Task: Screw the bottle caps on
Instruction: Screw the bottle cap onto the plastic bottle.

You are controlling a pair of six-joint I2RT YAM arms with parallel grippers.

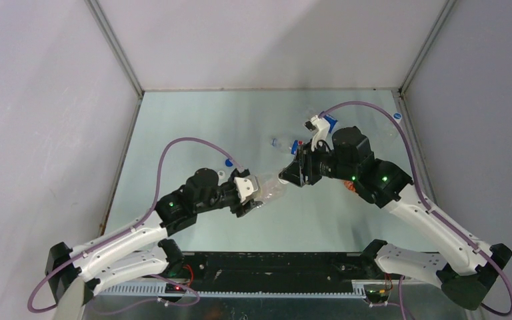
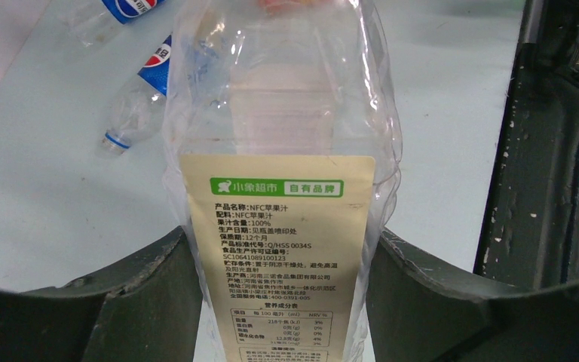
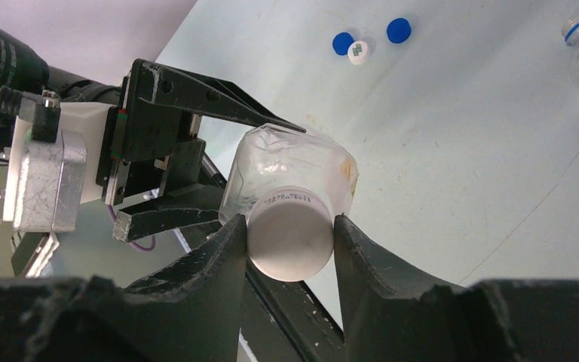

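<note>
Clear plastic sits at the centre: a clear bottle [image 2: 279,113] with a cream printed label is held off the counter [image 1: 193,127], tilted between the two arms. Our left tool [image 2: 280,237] stands part open, its fingers pressed against both sides of the labelled body. Our right tool [image 3: 288,226] is drawn in narrower around the white cap [image 3: 286,253], which sits on the bottle's neck. The arms meet over the near half of the counter, and bare surface shows at the far left, towards the grey wall [image 1: 40,100]. We can see straight through the bottle's walls. Two blue caps [image 3: 342,43] and a loose white cap [image 3: 359,52] lie close together on the counter, below our left tool. Two blue-labelled bottles [image 2: 142,94] lie on their sides farther back. The counter is pale green and scuffed, boxed in by grey panels.
</note>
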